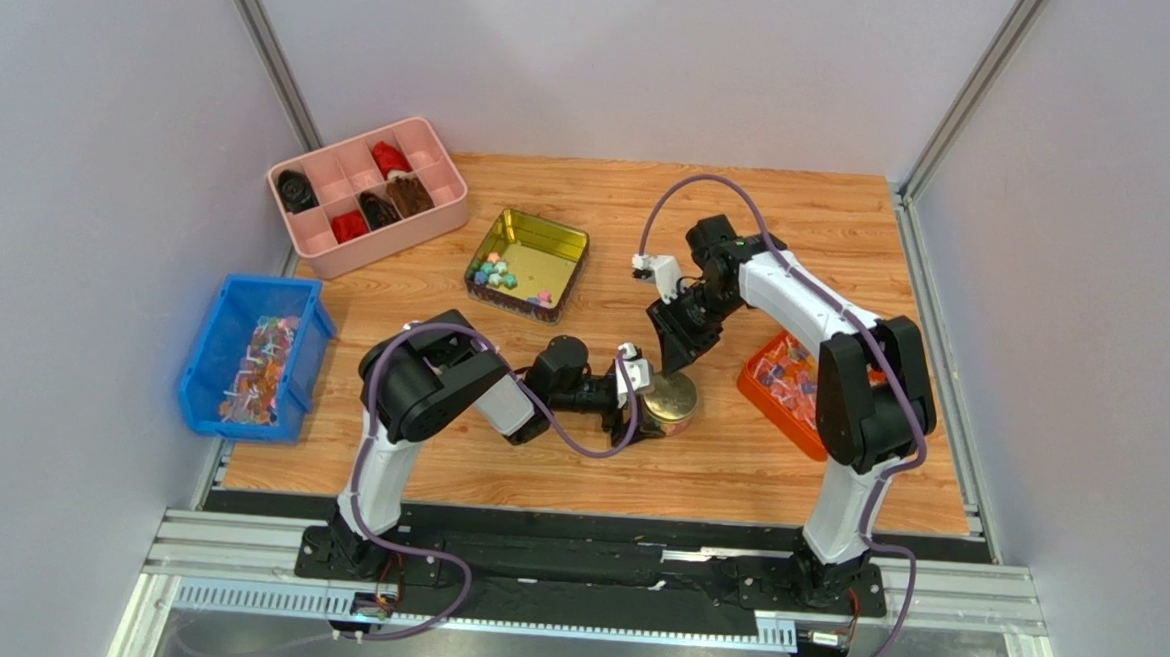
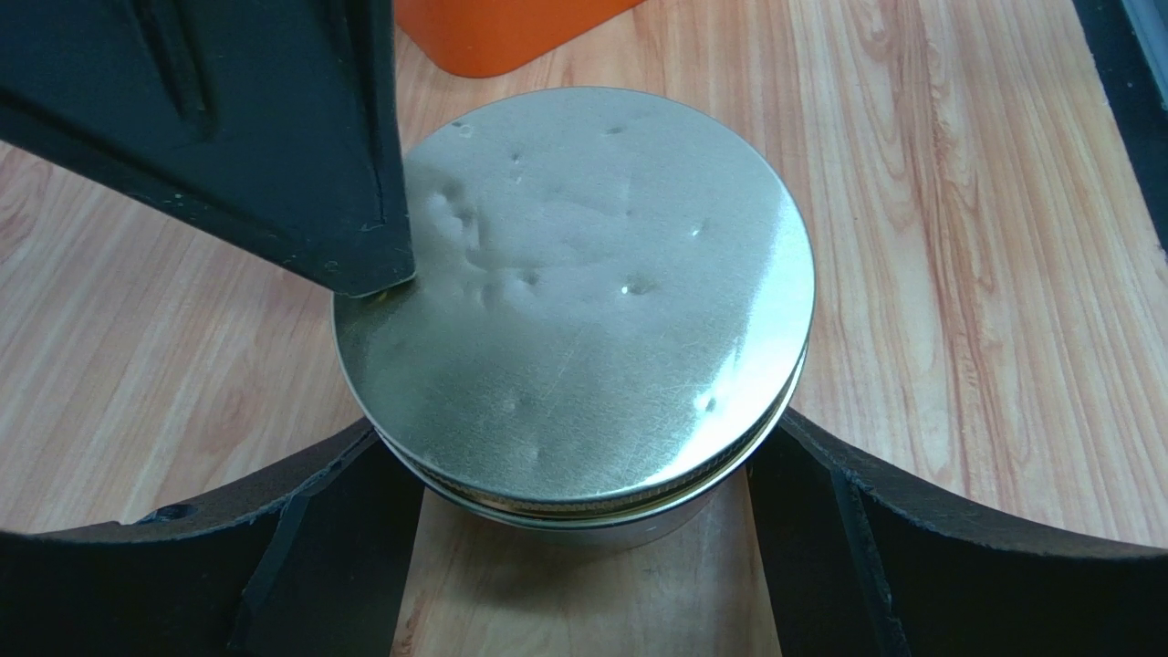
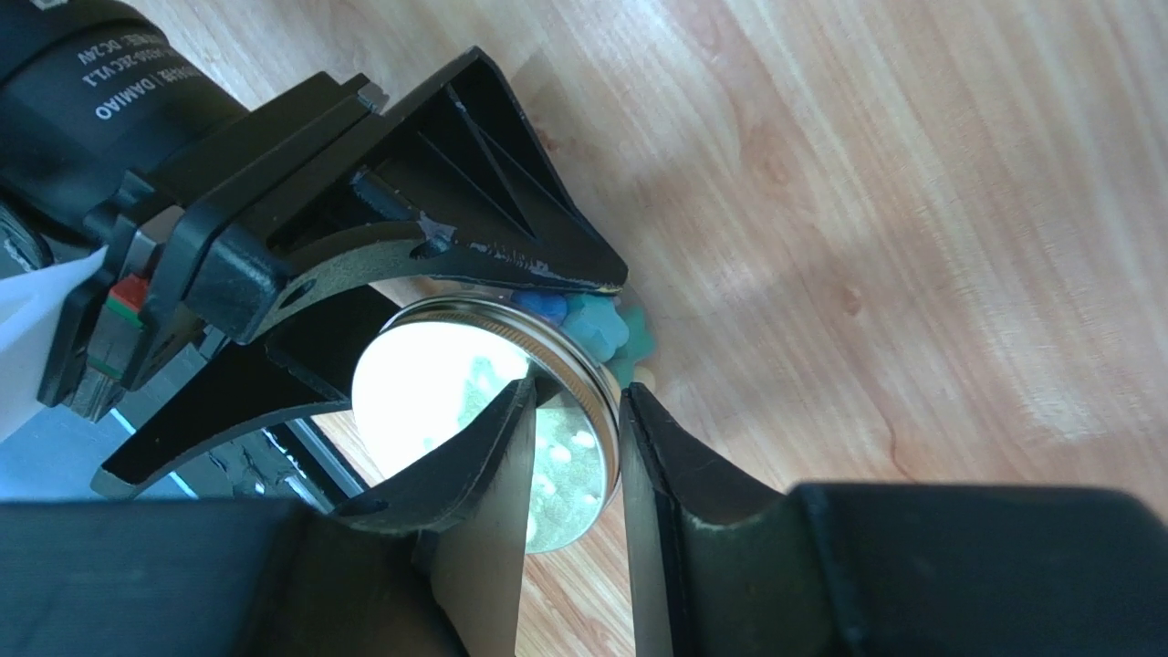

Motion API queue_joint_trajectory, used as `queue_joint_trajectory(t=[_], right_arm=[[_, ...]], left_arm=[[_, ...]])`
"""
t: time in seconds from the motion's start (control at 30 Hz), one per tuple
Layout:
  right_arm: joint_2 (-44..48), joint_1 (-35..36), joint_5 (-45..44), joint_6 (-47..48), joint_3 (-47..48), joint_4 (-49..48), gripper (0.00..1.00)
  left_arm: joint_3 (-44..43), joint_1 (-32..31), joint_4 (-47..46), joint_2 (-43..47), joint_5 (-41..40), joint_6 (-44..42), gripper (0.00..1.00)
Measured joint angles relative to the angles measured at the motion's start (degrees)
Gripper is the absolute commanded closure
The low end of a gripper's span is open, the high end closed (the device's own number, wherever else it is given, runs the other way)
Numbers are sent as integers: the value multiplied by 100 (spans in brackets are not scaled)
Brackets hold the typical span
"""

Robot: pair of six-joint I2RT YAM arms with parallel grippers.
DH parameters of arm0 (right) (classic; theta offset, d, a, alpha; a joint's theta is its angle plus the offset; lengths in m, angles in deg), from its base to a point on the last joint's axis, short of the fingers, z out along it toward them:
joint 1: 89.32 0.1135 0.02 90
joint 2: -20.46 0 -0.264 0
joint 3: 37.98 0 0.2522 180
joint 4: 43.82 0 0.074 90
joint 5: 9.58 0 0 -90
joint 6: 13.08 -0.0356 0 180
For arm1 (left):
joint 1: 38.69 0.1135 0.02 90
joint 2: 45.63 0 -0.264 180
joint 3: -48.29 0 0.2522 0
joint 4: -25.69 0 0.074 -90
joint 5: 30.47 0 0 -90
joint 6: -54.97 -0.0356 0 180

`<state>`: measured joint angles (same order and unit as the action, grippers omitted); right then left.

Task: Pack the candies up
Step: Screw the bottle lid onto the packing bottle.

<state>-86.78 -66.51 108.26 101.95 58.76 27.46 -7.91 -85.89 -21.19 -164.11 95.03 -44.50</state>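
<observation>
On the tabletop (image 1: 792,234), left tool (image 1: 659,405) clamps the jar (image 1: 680,412), right tool (image 3: 583,397) is closing on its lid (image 2: 576,301), yet candies (image 1: 507,278) in the eleven-o'clock tin (image 1: 547,249) suggest packing is unfinished.

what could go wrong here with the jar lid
1. The right gripper is closing on only the edge of the lid, so it may slip off or pull the lid askew.
2. The left gripper clamps the jar by its smooth sides; a twist could spin or tip it, spilling the candies inside.
3. The orange bin sits just to the right of the jar and could get knocked.
</observation>
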Motion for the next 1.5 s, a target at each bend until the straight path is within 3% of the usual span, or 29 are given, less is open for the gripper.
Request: queue_joint_trajectory(t=[0.83, 1.03, 1.17, 1.5], right_arm=[[1521, -92, -262, 26, -1753, -511, 75], [1840, -81, -216, -15, -2000, -240, 75], [1825, -70, -208, -17, -1884, -31, 75], [649, -70, -74, 9, -46, 11, 74]], left_arm=[[7, -37, 44, 7, 168, -9, 100], [11, -17, 44, 22, 61, -11, 100], [11, 15, 46, 44, -72, -31, 100], [11, 20, 46, 52, -122, -68, 100]])
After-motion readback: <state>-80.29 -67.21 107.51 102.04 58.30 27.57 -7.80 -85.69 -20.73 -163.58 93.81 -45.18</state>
